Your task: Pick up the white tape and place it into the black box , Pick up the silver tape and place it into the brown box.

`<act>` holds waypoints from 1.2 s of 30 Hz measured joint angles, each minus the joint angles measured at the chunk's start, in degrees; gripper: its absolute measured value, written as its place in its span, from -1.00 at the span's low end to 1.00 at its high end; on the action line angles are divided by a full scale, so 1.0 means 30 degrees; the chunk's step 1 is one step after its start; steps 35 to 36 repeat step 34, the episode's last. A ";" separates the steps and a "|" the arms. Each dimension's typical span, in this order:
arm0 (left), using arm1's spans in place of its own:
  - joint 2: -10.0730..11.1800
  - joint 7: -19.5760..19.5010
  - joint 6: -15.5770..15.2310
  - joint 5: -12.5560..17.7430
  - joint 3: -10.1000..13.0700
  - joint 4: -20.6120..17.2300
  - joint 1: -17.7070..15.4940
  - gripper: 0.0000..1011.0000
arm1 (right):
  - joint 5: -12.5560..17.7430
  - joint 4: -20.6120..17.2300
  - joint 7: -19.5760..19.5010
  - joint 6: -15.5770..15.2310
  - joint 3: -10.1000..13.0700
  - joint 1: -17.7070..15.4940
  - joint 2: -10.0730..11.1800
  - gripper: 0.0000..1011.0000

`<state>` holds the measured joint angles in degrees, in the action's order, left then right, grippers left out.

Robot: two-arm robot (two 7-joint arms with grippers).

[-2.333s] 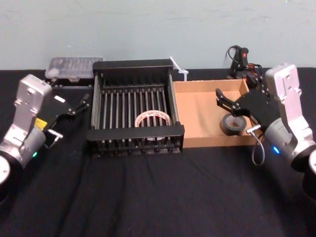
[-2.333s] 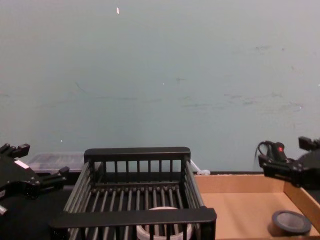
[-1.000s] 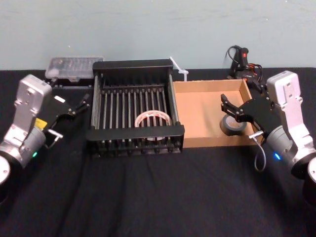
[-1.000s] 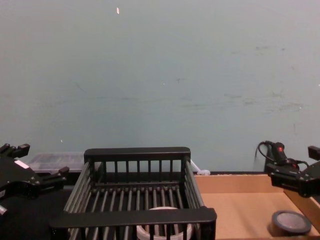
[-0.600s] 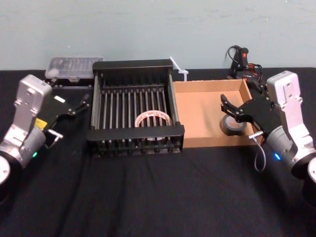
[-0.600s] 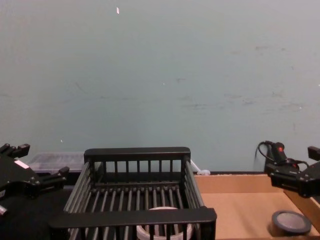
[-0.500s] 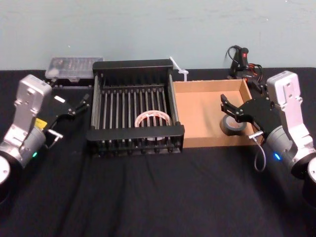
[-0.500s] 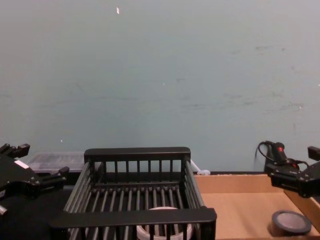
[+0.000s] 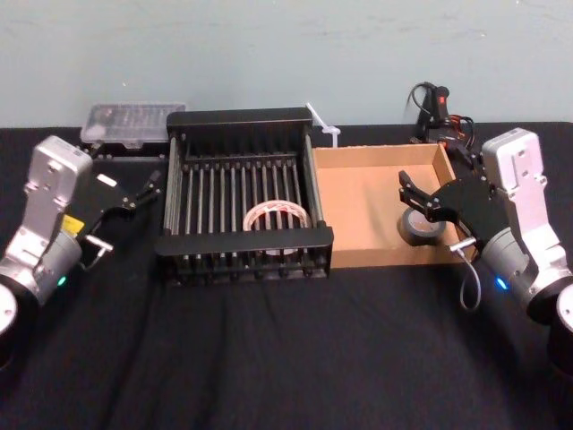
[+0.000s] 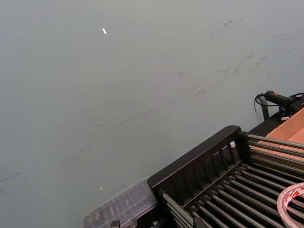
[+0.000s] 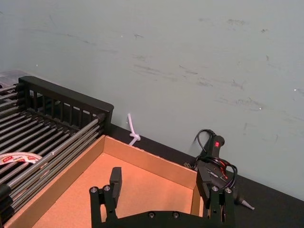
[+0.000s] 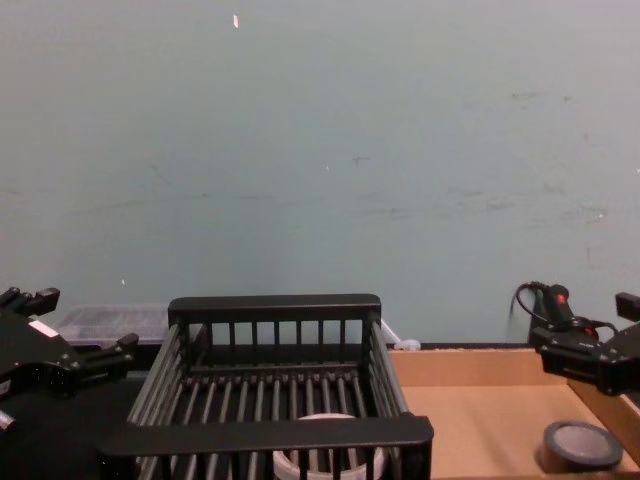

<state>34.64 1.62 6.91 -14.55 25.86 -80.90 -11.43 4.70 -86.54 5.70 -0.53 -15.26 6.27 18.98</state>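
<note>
My right pincer (image 9: 407,191) spread over silver tape (image 9: 419,227) in brown box (image 9: 358,258) | white tape (image 9: 277,215) in black box (image 9: 242,240) | left pincer (image 9: 143,190) spread, parked beside it: nothing left to carry, I judge.

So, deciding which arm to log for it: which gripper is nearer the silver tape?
Right. The right gripper hangs open just above the silver tape, over the brown box's right end. The left gripper sits far off, beyond the black box's left side.
</note>
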 joint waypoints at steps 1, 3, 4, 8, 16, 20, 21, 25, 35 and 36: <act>0.0001 0.0000 0.0000 0.0001 -0.0001 0.0001 0.0000 0.98 | 0.0001 0.0000 0.0000 0.0000 0.0000 0.0000 0.0000 0.98; 0.0000 0.0000 0.0000 0.0000 0.0000 0.0001 0.0000 0.98 | 0.0000 -0.0001 0.0000 0.0000 0.0000 0.0000 0.0000 0.98; 0.0001 0.0000 0.0000 0.0000 0.0000 0.0001 0.0000 0.98 | -0.0001 -0.0001 0.0000 0.0001 0.0000 0.0000 0.0000 0.98; 0.0000 0.0000 0.0000 0.0000 -0.0001 0.0002 -0.0001 0.98 | 0.0000 -0.0001 0.0000 0.0001 0.0001 -0.0001 0.0000 0.98; 0.0000 0.0001 0.0000 0.0000 0.0000 0.0000 -0.0001 0.98 | 0.0000 -0.0002 0.0000 0.0001 0.0000 -0.0001 0.0000 0.98; 0.0000 0.0001 0.0000 0.0001 0.0000 0.0001 0.0000 0.98 | 0.0000 -0.0002 0.0000 0.0000 0.0000 -0.0001 -0.0001 0.98; 0.0000 0.0001 0.0000 0.0001 0.0000 0.0001 0.0000 0.98 | 0.0000 -0.0001 -0.0001 0.0000 0.0000 -0.0002 0.0001 0.98; 0.0000 0.0000 0.0000 0.0001 -0.0001 0.0001 0.0000 0.98 | 0.0000 -0.0002 0.0000 0.0001 0.0000 -0.0001 0.0000 0.98; -0.0001 0.0000 0.0000 0.0001 0.0000 0.0002 0.0001 0.98 | -0.0001 -0.0002 0.0000 0.0000 0.0000 -0.0002 -0.0001 0.98; -0.0001 0.0000 0.0000 0.0001 0.0000 0.0002 0.0001 0.98 | -0.0001 -0.0002 0.0000 0.0000 0.0000 -0.0002 -0.0001 0.98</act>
